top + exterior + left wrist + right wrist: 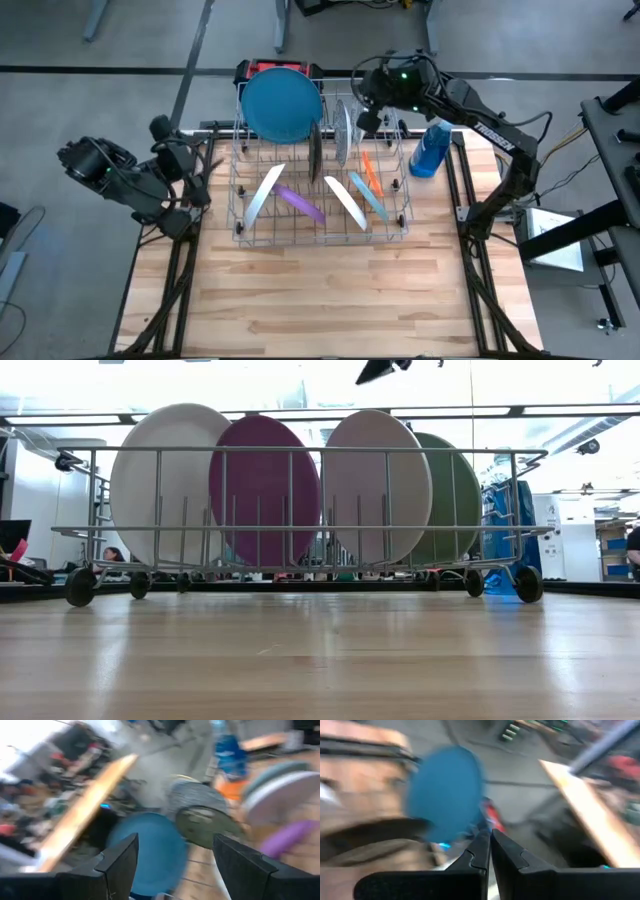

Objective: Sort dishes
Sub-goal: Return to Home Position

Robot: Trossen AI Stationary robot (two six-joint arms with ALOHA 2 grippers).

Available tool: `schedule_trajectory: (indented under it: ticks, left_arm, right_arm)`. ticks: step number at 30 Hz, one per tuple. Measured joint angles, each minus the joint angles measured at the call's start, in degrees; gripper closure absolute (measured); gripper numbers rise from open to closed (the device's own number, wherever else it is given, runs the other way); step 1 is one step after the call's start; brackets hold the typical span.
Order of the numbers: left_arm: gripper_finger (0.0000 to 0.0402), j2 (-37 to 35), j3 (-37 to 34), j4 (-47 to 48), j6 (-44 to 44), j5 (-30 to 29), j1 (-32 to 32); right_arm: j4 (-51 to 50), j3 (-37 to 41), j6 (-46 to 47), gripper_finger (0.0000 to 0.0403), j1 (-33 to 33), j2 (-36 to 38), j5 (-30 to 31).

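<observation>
Progress: every plate in view stood in the rack (320, 238) on the table (320, 300); sorting looked done, only the arms' retreat left.
Plates: eight counted. One blue plate (281, 103), two patterned plates (316, 152), one orange plate (371, 172), two white plates (262, 192), one purple plate (300, 203), one teal plate (368, 196).
Bottle (432, 150): one, beside the rack.
Left gripper (200, 178): by the rack's left end, fingers wide, empty.
Right gripper (368, 110): over the rack's back right corner, fingers pressed together, empty.

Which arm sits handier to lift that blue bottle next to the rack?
Right, likely. The right tool hangs over the rack's right end, close beside the blue bottle. The left tool waits past the rack's left side, with the rack between.
</observation>
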State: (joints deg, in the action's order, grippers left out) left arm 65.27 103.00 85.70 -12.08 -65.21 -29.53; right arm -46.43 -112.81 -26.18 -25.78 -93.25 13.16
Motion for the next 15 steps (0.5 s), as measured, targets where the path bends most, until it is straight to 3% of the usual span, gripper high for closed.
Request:
schedule_trajectory:
  ticks: [3,6,12,15]
  left_arm:
    - [0.0159,0.38,-0.90,-0.97,-0.06,8.11,-0.01]
    - [0.0159,0.40,-4.48,-5.48,1.21,9.70,-0.63]
    - [0.0159,-1.29,-15.86,-23.53,13.92,13.34,-2.26]
    - [0.0159,-2.70,-21.15,-33.57,20.59,20.03,-2.61]
  right_arm:
    - [-0.28,0.29,1.71,0.0400,0.64,1.40,-11.02]
    - [0.51,1.47,2.06,0.0402,2.53,3.14,-17.00]
    - [1.07,5.94,2.00,0.0402,9.42,6.89,-18.13]
    - [3.89,9.80,2.97,0.0402,13.57,9.95,-18.16]
